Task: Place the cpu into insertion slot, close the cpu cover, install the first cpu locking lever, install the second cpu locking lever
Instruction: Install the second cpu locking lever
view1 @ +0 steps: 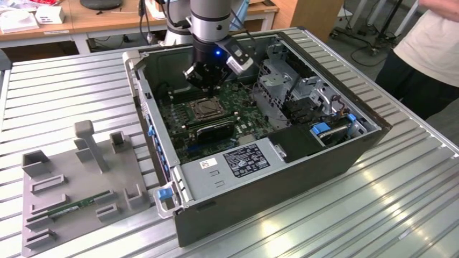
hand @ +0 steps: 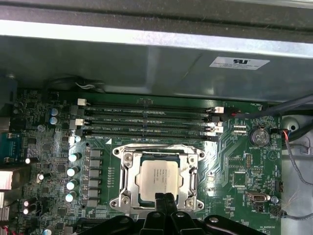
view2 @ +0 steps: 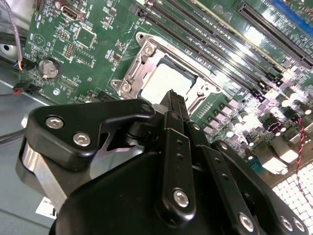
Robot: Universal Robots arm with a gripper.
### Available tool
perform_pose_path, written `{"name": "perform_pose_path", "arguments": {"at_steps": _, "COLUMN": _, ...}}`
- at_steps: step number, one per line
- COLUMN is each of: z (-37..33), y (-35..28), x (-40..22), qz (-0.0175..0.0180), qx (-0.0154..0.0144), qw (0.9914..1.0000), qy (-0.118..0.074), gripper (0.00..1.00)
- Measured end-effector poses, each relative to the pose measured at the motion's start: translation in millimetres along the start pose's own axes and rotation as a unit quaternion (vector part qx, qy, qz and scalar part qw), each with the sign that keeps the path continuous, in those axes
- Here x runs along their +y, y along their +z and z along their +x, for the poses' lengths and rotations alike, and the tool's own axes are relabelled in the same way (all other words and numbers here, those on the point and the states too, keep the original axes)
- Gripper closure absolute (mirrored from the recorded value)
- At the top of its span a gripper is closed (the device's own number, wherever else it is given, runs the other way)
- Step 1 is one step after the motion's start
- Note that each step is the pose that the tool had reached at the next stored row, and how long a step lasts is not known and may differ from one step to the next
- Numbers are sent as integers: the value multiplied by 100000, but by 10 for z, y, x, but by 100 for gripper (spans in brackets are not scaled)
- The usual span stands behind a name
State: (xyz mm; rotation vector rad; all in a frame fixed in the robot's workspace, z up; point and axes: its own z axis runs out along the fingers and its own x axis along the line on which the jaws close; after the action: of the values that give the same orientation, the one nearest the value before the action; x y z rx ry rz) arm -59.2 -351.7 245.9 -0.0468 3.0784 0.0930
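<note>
We see the gripper (hand: 165, 197) hanging over the cpu (hand: 158, 176), jaws pinched together on nothing; the cover (hand: 157, 155) frames it, memory slots (hand: 146, 120) just beyond.

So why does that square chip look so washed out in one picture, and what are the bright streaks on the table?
Glare: in the second wrist view the cpu bleaches near white; in the first wrist view its top looks evenly grey. In the exterior view, overhead light streaks the ribbed table.
</note>
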Motion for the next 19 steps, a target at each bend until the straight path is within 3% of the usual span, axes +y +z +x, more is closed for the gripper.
{"name": "perform_pose_path", "arguments": {"at_steps": 19, "z": 4, "y": -25, "x": -188, "qz": 34, "qx": 1, "qw": 100000, "qy": -1, "gripper": 89}}
